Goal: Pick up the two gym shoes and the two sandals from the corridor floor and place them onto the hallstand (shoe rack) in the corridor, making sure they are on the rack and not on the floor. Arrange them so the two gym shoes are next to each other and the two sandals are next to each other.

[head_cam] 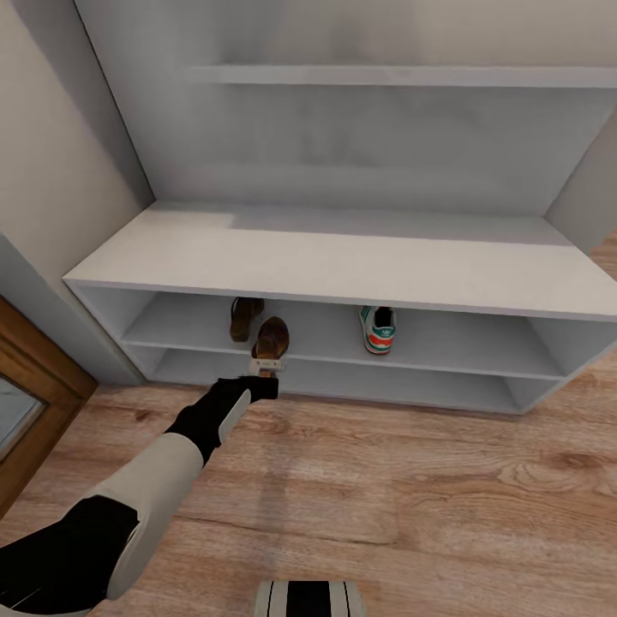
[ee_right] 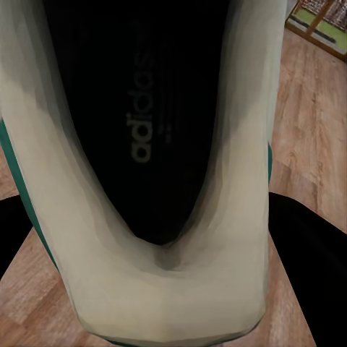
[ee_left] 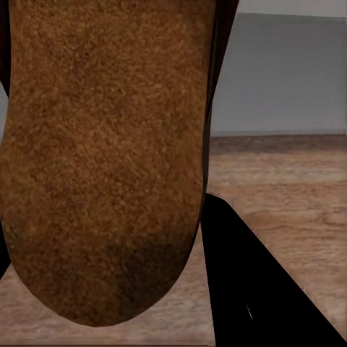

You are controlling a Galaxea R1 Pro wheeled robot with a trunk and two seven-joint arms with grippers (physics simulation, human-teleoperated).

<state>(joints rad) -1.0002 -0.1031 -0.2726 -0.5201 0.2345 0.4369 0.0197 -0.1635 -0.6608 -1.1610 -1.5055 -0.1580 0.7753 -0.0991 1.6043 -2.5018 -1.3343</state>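
You face a pale grey alcove wall (head_cam: 360, 146) filling the upper frame, with a thin white shelf (head_cam: 403, 75) running across near the top. A beige wall (head_cam: 51, 128) closes the upper left. At the lower left you see a wooden door frame (head_cam: 38, 377). Light brown plank floor (head_cam: 428, 506) spreads across the lower half, evenly lit.

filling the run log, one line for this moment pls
left gripper: holding sandal at hallstand upper shelf | right: holding gym shoe | shelved: sandal, gym shoe
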